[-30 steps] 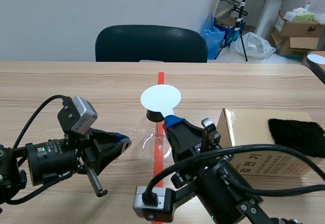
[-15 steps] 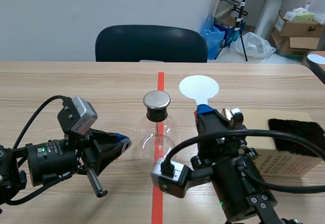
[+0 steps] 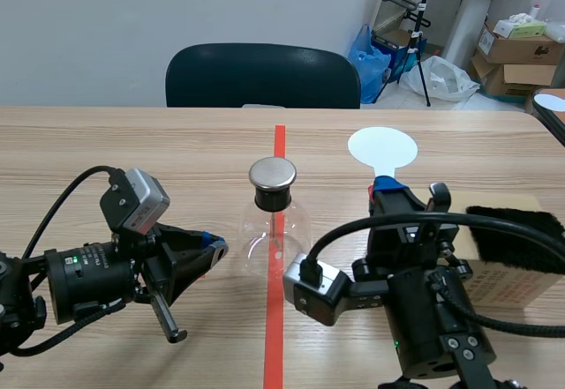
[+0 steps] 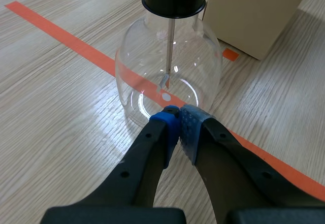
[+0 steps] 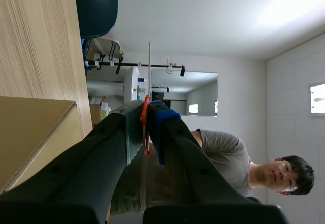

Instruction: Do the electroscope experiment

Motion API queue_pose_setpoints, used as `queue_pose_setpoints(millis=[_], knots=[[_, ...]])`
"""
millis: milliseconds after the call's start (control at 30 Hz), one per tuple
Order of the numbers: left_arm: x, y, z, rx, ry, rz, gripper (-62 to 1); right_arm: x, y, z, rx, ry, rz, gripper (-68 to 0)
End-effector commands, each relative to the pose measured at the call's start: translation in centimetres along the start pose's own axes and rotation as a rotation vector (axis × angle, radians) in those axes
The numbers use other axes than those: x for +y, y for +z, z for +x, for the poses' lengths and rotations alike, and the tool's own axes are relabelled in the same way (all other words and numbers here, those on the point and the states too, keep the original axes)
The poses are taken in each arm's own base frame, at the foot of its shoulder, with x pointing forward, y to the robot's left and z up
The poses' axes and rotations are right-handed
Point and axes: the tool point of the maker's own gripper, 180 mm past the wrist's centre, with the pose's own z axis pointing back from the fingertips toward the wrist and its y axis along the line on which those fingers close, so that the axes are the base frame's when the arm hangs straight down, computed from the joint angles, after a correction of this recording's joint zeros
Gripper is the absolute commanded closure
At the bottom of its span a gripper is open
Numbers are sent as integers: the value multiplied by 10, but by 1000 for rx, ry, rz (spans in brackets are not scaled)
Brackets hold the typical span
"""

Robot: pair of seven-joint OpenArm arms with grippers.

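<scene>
Clamped in my right end effector (image 3: 386, 190) is the white disc paddle (image 3: 381, 148), its thin handle pinched between the pads and the disc lying flat out ahead of them. A second ago that disc sat right over the electroscope's metal cap (image 3: 272, 173). Since then I have swung it off to my right, so it is now well clear of the cap and near the black fur pad (image 3: 516, 235) lying on the cardboard box (image 3: 521, 288).

The electroscope (image 3: 274, 221) has not moved; it stands upright on the red tape line (image 3: 275, 318), mid-counter (image 3: 132, 151). Inside the glass, the rod (image 4: 169, 46) hangs straight; I cannot tell how the leaves at its end sit.

I judge one charging pass is done, and the paddle is probably headed back for another rub.

My left end effector (image 4: 179, 120) is closed on nothing, its tips just beside the flask's base, unchanged.
</scene>
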Motion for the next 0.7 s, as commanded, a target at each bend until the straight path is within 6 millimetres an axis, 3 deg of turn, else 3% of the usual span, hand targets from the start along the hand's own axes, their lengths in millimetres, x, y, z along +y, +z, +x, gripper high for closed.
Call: queue_pose_setpoints(millis=[0, 400, 667], knots=[[1, -1, 10, -35, 3, 3, -30, -12, -7, -7, 14, 3, -46, -9], [1, -1, 10, -35, 3, 3, -30, -12, -8, -6, 7, 2, -46, -9], [1, -1, 10, -35, 3, 3, -30, -23, -9, 13, -90, -19, -71, -9]])
